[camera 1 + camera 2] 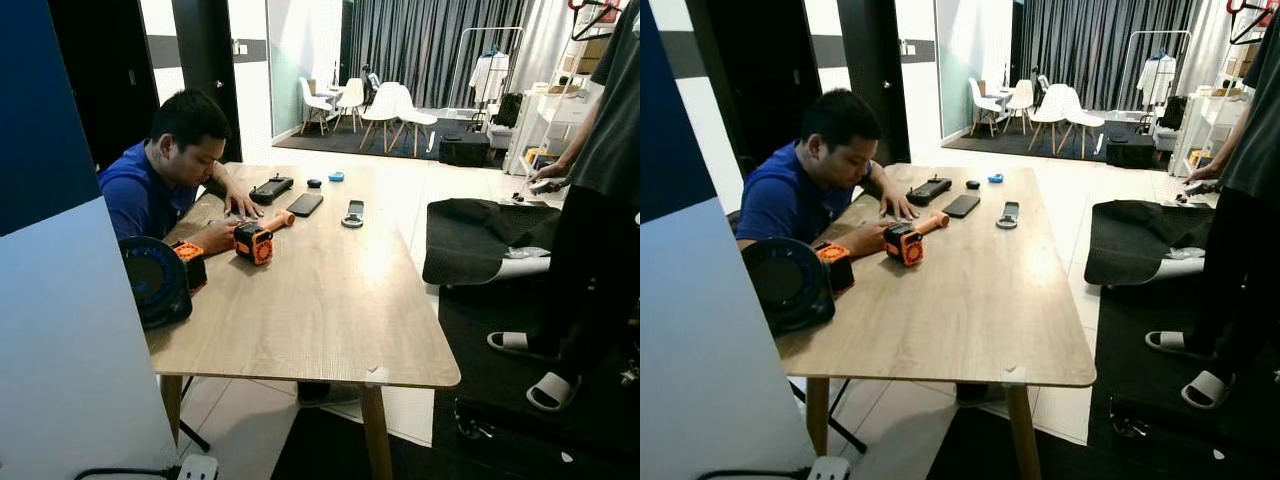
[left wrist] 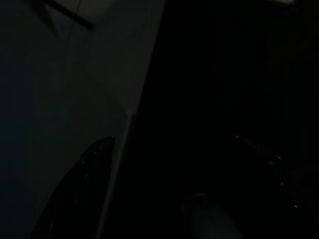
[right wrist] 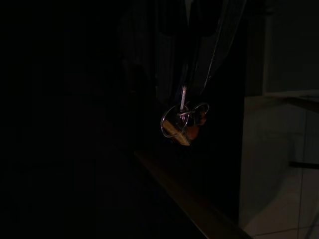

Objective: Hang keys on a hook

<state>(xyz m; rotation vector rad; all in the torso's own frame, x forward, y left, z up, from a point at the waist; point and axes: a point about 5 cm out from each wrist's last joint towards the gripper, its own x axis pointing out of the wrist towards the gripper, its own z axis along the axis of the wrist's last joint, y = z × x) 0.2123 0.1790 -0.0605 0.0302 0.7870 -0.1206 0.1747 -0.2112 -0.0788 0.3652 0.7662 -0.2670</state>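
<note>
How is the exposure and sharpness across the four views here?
Both eye views: bright, sharp, with soft glare on the wooden table. Left wrist view: nearly black, only faint finger outlines. Right wrist view: very dark, though glints pick out the keys hanging from the right gripper.

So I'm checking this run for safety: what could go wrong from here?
The keys dangle from the right tool in a very dark wrist view, so whether the hold is firm can't be judged; they might slip. A seated person at the wooden table and a standing person are close ahead, so walking risks a bump.
</note>
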